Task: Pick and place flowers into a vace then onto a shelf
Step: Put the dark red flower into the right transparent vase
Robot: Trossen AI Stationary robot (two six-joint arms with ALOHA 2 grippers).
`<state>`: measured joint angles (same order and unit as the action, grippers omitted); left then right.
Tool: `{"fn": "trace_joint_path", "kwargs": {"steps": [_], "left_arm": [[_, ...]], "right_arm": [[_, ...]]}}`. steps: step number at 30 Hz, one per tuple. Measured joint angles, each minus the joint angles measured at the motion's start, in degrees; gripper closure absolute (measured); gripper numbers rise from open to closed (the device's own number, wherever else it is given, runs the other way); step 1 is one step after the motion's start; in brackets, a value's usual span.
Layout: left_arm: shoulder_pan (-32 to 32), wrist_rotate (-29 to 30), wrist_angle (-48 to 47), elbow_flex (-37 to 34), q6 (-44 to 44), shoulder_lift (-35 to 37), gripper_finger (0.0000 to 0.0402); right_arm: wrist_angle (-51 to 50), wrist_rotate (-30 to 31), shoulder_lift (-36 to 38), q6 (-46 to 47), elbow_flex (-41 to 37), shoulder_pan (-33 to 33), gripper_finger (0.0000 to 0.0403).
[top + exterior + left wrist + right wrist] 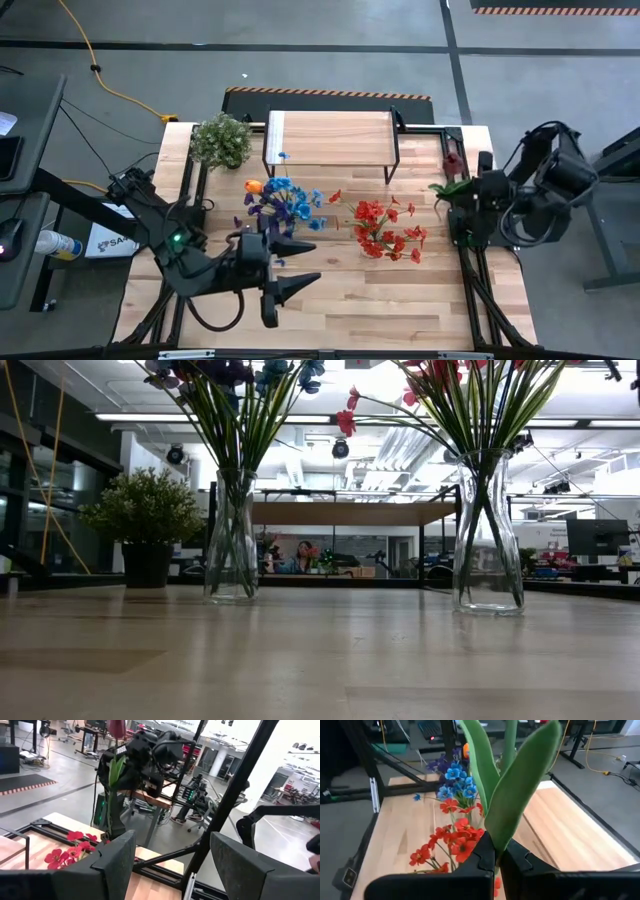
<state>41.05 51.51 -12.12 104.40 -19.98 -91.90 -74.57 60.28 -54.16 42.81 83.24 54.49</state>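
Note:
A glass vase [232, 540] of blue and purple flowers [280, 203] and a second glass vase [487, 545] of red flowers [385, 230] stand on their bases mid-table. The wooden shelf [330, 140] stands on black legs at the far edge. At the table's right edge my right gripper [452, 200] is shut on a single flower with a dark red bloom [117, 727] and broad green leaves [520, 785]. Near the front edge, left of centre, my left gripper [312, 262] stands open with nothing between its fingers [117, 865], pointing toward the right arm. My right gripper pinches the single flower between its two fingers at the lower part of its green leaves [496, 851], where they wrap the stem. The fingers come from the table's right side, slanting slightly down, across the stem. The flower stands roughly upright, bloom up, clear of the table.
A bushy pale-green plant [222, 140] in a dark pot stands at the far left, beside the shelf. Black frame rails [470, 270] run along the table's left and right sides. Bare wood lies between the vases and the front edge [400, 310].

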Motion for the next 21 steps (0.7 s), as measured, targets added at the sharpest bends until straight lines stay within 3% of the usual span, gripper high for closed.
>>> {"fn": "trace_joint_path", "kwargs": {"steps": [9,21], "left_arm": [[-0.1,0.1,0.0,0.0,0.0,0.0,0.0115],[-0.1,0.1,0.0,0.0,-0.1,0.0,0.0115]], "right_arm": [[13.7,8.2,4.7,0.5,-13.1,5.0,0.0402],[27.8,15.4,7.8,-1.7,-26.6,5.6,0.0402]]}}
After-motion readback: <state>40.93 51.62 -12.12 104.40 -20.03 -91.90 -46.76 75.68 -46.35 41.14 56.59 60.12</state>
